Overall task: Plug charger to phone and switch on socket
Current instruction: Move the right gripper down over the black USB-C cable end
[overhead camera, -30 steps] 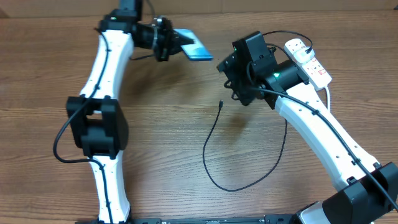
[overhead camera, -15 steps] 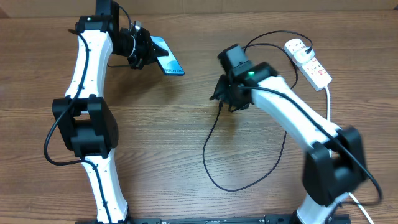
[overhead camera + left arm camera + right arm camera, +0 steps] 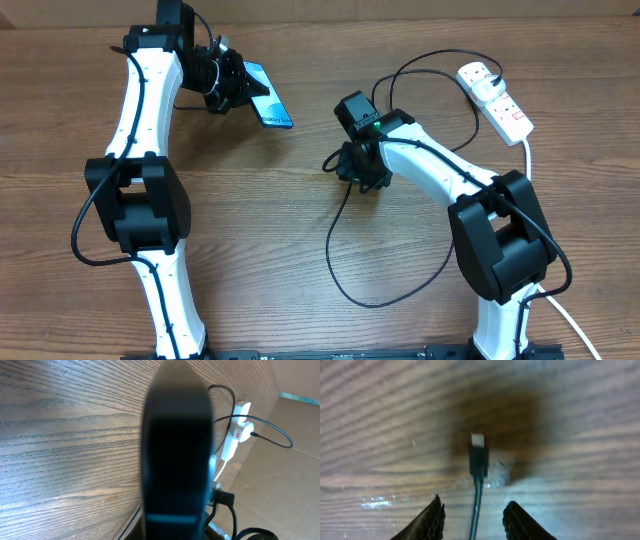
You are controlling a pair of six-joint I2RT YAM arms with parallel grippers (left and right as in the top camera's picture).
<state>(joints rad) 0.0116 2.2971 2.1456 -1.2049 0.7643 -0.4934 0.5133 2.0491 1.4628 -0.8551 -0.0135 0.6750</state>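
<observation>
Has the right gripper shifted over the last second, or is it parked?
Yes. In the overhead view the right gripper has moved left, farther from the power strip, which stayed put. It now sits over the cable tip.

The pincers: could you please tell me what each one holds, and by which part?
Left pincer grips the phone by one long side; right pincer, open over the charger tip, holds nothing.

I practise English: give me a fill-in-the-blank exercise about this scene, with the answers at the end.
1. The left tool holds a phone with a ___ screen.
2. The right tool hangs ___ above the cable tip.
3. The white power strip has ___ switches.
Answers: blue; open; red
</observation>
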